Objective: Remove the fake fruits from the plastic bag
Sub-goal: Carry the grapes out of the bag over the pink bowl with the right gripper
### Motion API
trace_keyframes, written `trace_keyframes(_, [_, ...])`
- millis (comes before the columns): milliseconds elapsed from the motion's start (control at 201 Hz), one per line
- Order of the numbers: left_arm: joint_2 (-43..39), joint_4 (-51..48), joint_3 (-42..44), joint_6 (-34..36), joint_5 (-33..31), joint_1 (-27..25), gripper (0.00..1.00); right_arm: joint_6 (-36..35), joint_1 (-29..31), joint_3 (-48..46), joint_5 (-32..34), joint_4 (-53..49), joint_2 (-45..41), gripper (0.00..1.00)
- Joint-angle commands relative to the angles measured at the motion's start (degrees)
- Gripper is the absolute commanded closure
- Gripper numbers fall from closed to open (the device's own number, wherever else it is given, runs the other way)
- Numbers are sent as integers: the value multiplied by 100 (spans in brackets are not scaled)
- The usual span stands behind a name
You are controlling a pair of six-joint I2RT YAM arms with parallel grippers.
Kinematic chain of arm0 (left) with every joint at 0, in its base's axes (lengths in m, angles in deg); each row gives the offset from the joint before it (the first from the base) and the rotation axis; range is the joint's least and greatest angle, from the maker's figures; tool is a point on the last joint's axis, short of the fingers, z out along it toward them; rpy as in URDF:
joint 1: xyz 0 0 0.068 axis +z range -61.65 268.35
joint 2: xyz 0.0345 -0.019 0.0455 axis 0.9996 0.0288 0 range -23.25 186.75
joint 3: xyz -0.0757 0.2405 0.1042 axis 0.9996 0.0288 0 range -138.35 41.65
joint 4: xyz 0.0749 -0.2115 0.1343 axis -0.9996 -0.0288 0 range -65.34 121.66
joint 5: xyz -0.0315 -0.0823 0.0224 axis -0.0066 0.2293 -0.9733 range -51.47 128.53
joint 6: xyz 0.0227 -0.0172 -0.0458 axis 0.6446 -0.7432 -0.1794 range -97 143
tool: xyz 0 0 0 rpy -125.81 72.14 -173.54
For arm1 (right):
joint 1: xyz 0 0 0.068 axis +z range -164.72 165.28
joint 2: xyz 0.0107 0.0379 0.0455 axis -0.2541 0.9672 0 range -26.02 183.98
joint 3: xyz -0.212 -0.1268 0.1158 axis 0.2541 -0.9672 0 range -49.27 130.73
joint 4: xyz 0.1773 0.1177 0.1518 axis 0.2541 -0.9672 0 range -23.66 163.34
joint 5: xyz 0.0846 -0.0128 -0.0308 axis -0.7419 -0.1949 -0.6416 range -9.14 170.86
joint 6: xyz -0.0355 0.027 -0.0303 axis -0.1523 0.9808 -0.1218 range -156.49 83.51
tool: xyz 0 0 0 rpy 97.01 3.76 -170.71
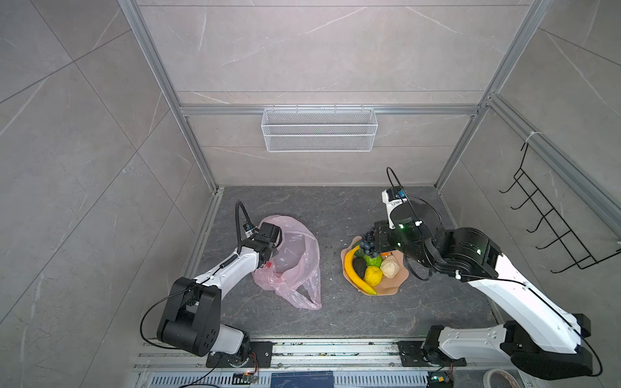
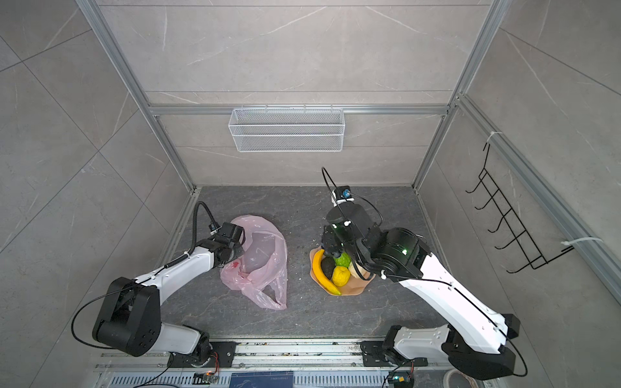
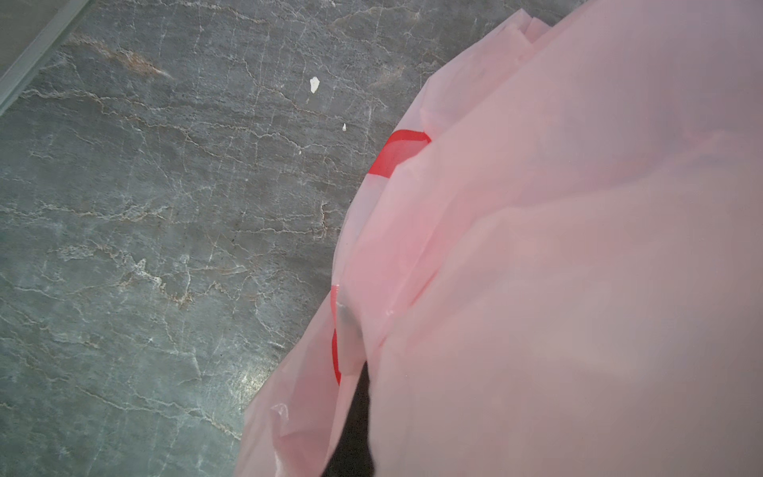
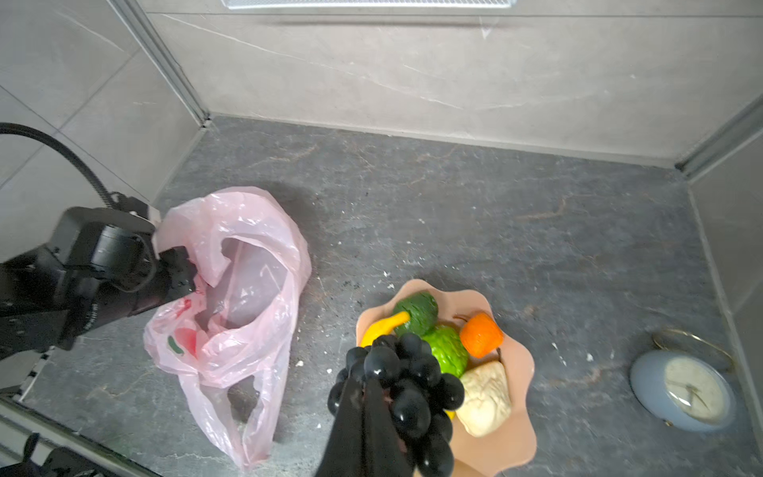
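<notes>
Seven fruits sit on the peach plate (image 1: 395, 285) in both top views, right of centre. The banana (image 1: 353, 272) curves along its left rim, long axis running top to bottom of frame. The lemon (image 1: 373, 275) and beige piece (image 1: 389, 266) crowd beside it. The grape bunch (image 1: 367, 244) hangs at the plate's upper-left edge, tucked under the right arm (image 1: 524, 295). Left of centre lies the plastic bag (image 1: 297, 265), mouth gaping, well apart from the plate. The left gripper (image 1: 268, 254) is at the bag's left rim.

Left wrist view: pink film fills the right half, bare desk (image 3: 165, 206) fills the left. Only a dark sliver of that gripper shows, low in frame, clamped tight on a fold of bag.

Right wrist view: here's the action! The right gripper (image 4: 365, 417), bottom centre, is pinched onto the grapes, which hang over the plate's left side. Beyond them sit the dark green avocado (image 4: 417, 312), the green piece (image 4: 446, 349) and the orange (image 4: 481, 334). Through the bag's open mouth, left of centre, I see no fruit, so this looks like the last one.

My call: the drop is close, straight down. The bare patch of plate is at its lower right in frame, so a nudge that way would be safer. The left rim is close and the bunch could roll off there. A clock (image 4: 685, 390) lies far right, out of the way.
</notes>
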Motion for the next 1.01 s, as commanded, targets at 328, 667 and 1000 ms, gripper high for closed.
trace_keyframes(328, [22,-48,-85,164,-87,15,100,1137,-12,-1552,191,-798,-1044,100])
trace_keyframes(667, [25,-86,-75,151,-64,13,100,1541,-16,-2410,186,-716,-1214,100])
trace_keyframes(1000, [-40,-76,-10,160,-65,16,100,1504,-197,-2606,542,-692,-819,100])
